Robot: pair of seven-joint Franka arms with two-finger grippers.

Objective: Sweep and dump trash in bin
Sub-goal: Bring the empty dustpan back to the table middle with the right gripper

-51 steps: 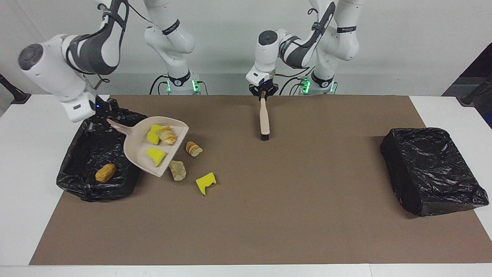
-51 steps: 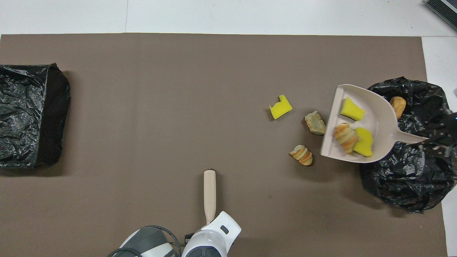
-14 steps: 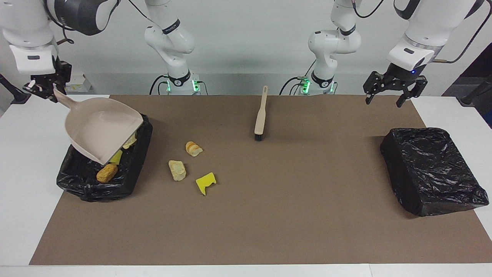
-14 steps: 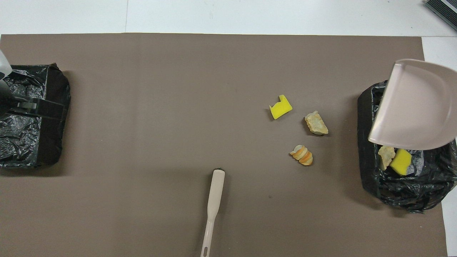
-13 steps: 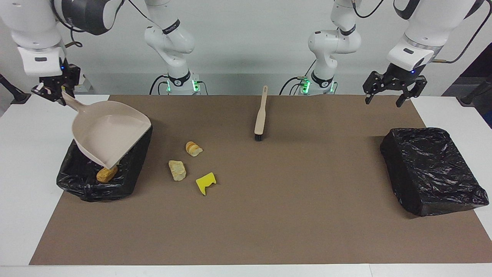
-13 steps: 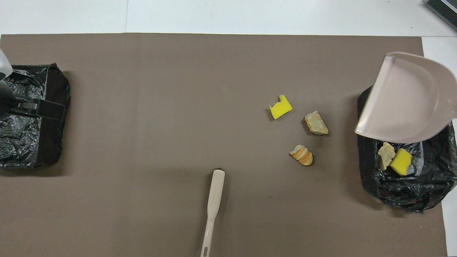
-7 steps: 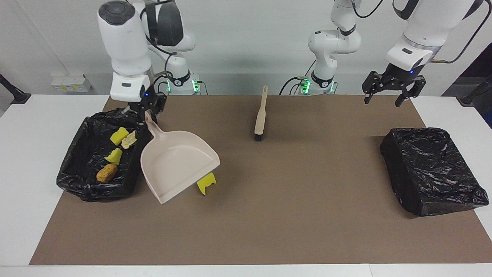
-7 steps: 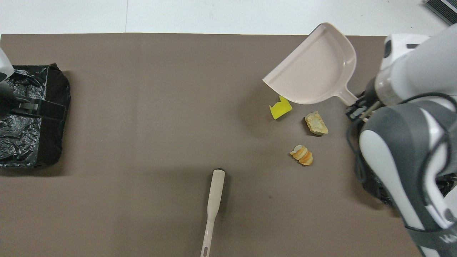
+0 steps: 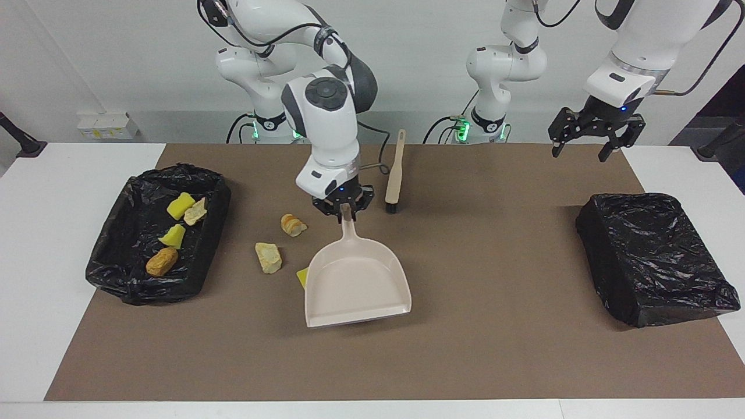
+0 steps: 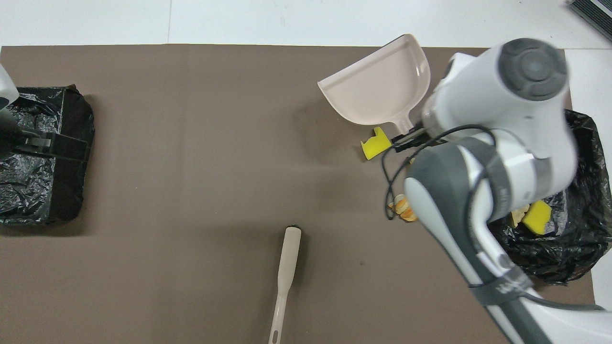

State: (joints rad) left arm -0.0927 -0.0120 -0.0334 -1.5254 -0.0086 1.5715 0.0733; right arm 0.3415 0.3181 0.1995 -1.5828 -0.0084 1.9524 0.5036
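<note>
My right gripper [image 9: 345, 210] is clamped on the handle of the beige dustpan [image 9: 356, 283], which hangs empty over the brown mat [image 9: 465, 349], while my left gripper [image 9: 591, 139] waits spread wide and empty near the wrapped black box [image 9: 652, 256]. Four pieces of trash lie in the black-lined bin [image 9: 125, 285], and a yellow sponge chunk [image 9: 302, 276], a pale bread lump [image 9: 268, 256] and a striped bread piece [image 9: 293, 224] sit on the mat between bin and pan. If I set the pan down here, I think its side could knock the sponge chunk away, and with the brush [image 9: 394, 174] lying unheld, nothing can yet be swept in.
</note>
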